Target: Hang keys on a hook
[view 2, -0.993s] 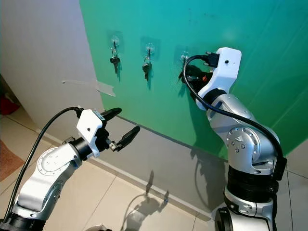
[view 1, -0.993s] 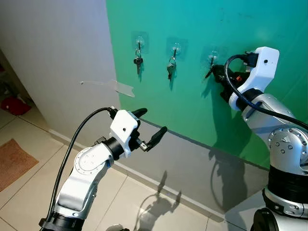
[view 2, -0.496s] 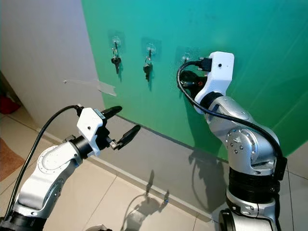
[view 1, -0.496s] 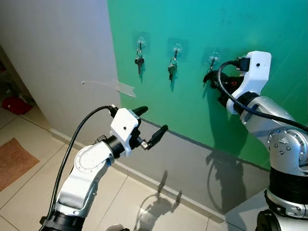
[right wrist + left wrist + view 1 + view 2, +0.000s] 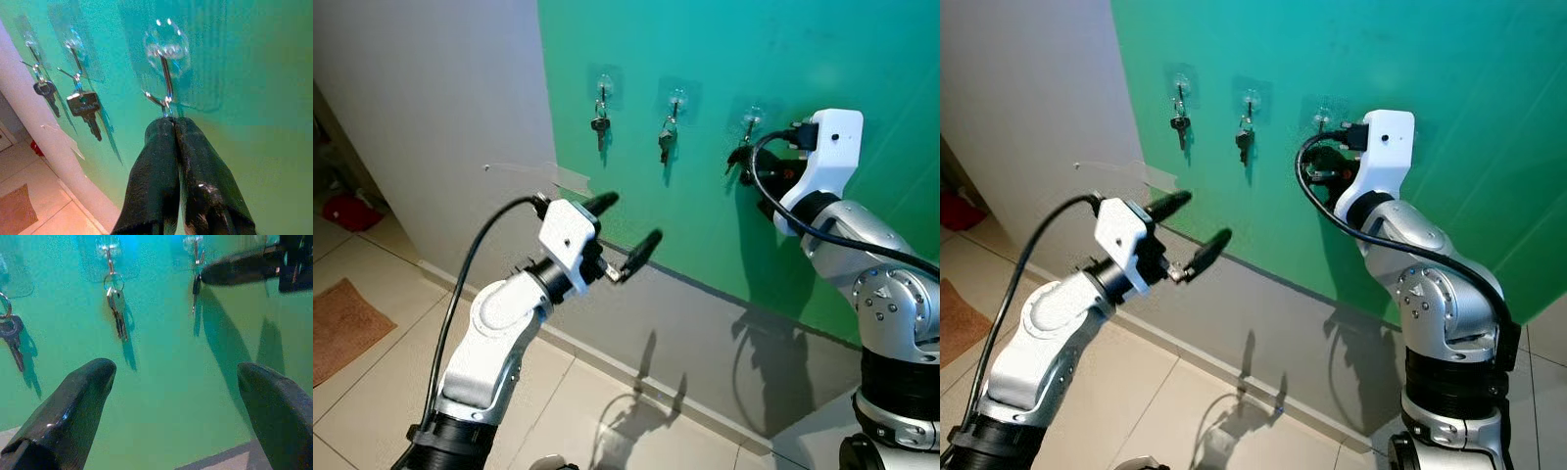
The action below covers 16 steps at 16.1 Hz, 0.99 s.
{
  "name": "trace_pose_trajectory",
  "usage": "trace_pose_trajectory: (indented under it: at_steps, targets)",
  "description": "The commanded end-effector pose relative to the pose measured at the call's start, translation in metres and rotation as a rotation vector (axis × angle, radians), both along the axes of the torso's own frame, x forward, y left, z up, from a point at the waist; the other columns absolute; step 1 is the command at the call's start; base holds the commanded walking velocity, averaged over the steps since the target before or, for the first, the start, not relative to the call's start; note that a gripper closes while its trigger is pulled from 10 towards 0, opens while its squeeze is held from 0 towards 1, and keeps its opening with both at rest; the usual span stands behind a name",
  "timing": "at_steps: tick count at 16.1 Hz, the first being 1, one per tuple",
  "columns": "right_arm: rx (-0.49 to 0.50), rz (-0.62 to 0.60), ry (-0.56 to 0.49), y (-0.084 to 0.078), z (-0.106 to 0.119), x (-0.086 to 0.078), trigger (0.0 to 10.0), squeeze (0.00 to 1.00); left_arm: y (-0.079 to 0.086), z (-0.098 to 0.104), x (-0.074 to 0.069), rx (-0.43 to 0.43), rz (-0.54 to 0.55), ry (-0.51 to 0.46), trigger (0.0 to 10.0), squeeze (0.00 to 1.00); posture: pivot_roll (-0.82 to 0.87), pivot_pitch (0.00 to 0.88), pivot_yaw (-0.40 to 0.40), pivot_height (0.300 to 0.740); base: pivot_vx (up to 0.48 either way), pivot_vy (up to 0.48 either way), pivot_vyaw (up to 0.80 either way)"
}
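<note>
A green wall panel [image 5: 862, 59] filled the scene from twelve to three o'clock, bordered by a pale grey wall [image 5: 431, 88] at ten o'clock that carried a strip of clear tape [image 5: 533, 172]. Beige floor tiles [image 5: 382, 392] spread below, with a brown mat [image 5: 337, 328] at eight o'clock and a red object [image 5: 350, 210] at nine.

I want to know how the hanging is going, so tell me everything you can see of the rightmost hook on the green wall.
The rightmost hook is a thin, shiny metal wire on a clear round adhesive pad stuck flat to the green wall, third in a row beside two hooks that carry hanging keys. A small metal ring sits at its lower bend. The right gripper, fingers pressed together, is right below, pinching at that ring. A dark key hangs under the hook.
</note>
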State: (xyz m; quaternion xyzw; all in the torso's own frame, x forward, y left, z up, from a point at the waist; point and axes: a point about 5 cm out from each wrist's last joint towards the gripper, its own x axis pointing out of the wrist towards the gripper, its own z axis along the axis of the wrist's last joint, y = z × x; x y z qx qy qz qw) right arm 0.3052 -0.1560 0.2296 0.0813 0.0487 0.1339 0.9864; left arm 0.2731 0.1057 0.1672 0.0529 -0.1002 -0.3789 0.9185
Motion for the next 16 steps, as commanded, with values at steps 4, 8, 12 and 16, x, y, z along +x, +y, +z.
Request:
trace_pose_trajectory:
  at_steps: [4, 8, 12, 16]
  targets:
    - [0.019, 0.018, 0.016, 0.003, -0.005, 0.002, 10.0, 1.0, 0.006, 0.0, -0.006, 0.022, -0.005, -0.001, 10.0, 0.0, -0.05, 0.0, -0.032, 0.74, 0.0, 0.0, 0.0]
    - [0.013, -0.01, 0.041, 0.0, -0.019, -0.004, 10.0, 1.0, 0.021, -0.012, 0.006, 0.099, 0.137, 0.046, 10.0, 0.0, -0.07, 0.0, -0.017, 0.74, 0.0, 0.0, 0.0]
    - [-0.099, -0.179, 0.031, -0.019, -0.052, -0.017, 10.0, 0.0, 0.041, -0.025, 0.012, 0.072, 0.36, 0.113, 10.0, 0.0, -0.1, 0.0, -0.019, 0.74, 0.0, 0.0, 0.0]
    - [-0.14, -0.256, 0.038, -0.026, -0.079, -0.023, 10.0, 0.0, 0.044, -0.028, 0.01, 0.064, 0.429, 0.123, 10.0, 0.0, -0.08, 0.0, -0.044, 0.74, 0.0, 0.0, 0.0]
